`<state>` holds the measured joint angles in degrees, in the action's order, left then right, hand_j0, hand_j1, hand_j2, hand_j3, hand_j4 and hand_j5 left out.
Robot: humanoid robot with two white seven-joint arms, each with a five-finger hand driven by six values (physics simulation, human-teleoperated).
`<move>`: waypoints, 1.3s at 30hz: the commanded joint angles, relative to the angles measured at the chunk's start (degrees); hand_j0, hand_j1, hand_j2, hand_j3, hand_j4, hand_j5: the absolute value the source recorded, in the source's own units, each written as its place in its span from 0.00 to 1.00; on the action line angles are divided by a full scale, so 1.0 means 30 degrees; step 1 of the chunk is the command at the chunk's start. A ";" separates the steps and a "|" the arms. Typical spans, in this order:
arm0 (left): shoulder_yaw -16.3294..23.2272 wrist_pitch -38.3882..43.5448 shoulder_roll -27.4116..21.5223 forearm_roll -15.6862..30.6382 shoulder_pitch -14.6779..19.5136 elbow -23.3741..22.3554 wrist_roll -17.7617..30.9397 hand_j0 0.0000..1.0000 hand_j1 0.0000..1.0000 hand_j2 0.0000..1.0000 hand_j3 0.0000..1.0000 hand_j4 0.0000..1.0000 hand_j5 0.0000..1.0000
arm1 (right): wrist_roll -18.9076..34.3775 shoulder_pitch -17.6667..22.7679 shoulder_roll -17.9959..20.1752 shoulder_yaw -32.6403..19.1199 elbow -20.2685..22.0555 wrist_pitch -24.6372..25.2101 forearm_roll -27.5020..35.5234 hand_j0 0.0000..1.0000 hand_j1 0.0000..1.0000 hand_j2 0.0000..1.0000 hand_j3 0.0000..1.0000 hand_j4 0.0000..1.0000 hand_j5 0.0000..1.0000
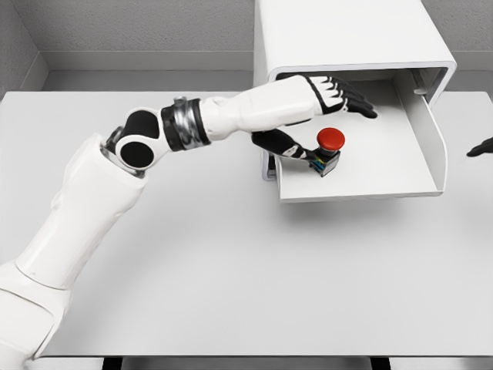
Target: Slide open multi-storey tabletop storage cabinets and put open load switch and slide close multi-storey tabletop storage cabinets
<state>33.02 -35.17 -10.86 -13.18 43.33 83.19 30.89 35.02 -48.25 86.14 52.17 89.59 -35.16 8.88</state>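
A white tabletop cabinet point(347, 35) stands at the back of the table, with its drawer point(362, 193) slid out toward me. The load switch point(330, 148), a dark box with a red round button on top, rests on the drawer floor near its left side. My left hand point(327, 116) reaches into the drawer from the left. Its black fingers point(356, 101) stretch out flat above and behind the switch, and the thumb point(283, 145) lies low against the switch's left side. The hand is open, not closed around the switch. Only a dark tip of my right hand point(482, 146) shows at the right edge.
The white table point(231, 270) spreads wide in front of the cabinet. The drawer's raised right wall point(428, 135) stands tall across the drawer from the switch. Grey walls close off the back and left.
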 commanded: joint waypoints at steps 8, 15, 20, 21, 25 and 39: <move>0.1531 0.0056 -0.8622 0.9314 -0.0088 0.5754 0.0047 1.00 1.00 1.00 1.00 1.00 1.00 | -0.0006 -0.0235 -0.0060 -0.1922 0.1720 0.0053 0.0322 1.00 1.00 1.00 1.00 1.00 1.00; 0.1444 0.0056 -1.5040 1.2128 -0.3193 0.5931 0.0252 1.00 1.00 1.00 1.00 1.00 1.00 | -0.0335 -0.0117 -0.1612 -0.2157 0.2160 0.0053 0.0351 1.00 1.00 1.00 1.00 1.00 1.00; 0.1297 0.0056 -1.5421 1.1952 -0.3486 0.5931 0.0252 1.00 1.00 1.00 1.00 1.00 1.00 | -0.0335 -0.0059 -0.2140 -0.2157 0.2189 0.0053 0.0351 1.00 1.00 1.00 1.00 1.00 1.00; 0.1414 0.0056 -1.5422 1.1923 -0.3487 0.5931 0.0252 1.00 1.00 1.00 1.00 1.00 1.00 | -0.0335 -0.0088 -0.2257 -0.2157 0.2189 0.0053 0.0351 1.00 1.00 1.00 1.00 1.00 1.00; 0.1473 0.0056 -1.5246 1.1894 -0.3428 0.5902 0.0252 1.00 1.00 1.00 1.00 1.00 1.00 | -0.0335 0.0029 -0.2901 -0.2127 0.2189 0.0053 0.0351 1.00 1.00 1.00 1.00 1.00 1.00; 0.1385 0.0056 -1.5246 1.2157 -0.3223 0.5931 0.0252 1.00 1.00 1.00 1.00 1.00 1.00 | -0.1155 0.1552 -0.3517 -0.2098 0.2189 0.0053 0.0381 1.00 1.00 1.00 1.00 1.00 1.00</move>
<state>37.23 -35.15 -56.51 22.75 33.66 100.97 31.66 32.36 -43.59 75.64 45.94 96.15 -35.17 9.62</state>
